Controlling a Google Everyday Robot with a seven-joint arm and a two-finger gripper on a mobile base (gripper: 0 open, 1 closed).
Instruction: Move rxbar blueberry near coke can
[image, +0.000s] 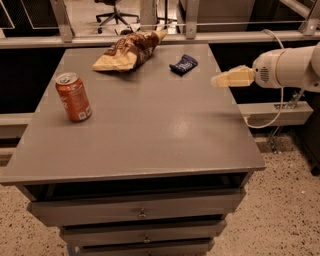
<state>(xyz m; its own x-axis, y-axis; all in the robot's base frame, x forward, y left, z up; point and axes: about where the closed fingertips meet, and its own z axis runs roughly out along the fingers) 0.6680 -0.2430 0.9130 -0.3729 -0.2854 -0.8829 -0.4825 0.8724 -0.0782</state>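
The rxbar blueberry (183, 64), a small flat dark navy bar, lies at the far right of the grey table top (150, 130). The coke can (73, 97), red-orange with a silver top, stands upright near the left edge. My gripper (218, 81) reaches in from the right at the table's right edge, above the surface and a short way right and forward of the bar. It holds nothing that shows.
A brown-and-yellow chip bag (129, 50) lies at the far middle of the table, left of the bar. The table has drawers (142, 214) below its front edge. A railing and an office chair (114, 11) stand behind. A white cable (265, 120) hangs at right.
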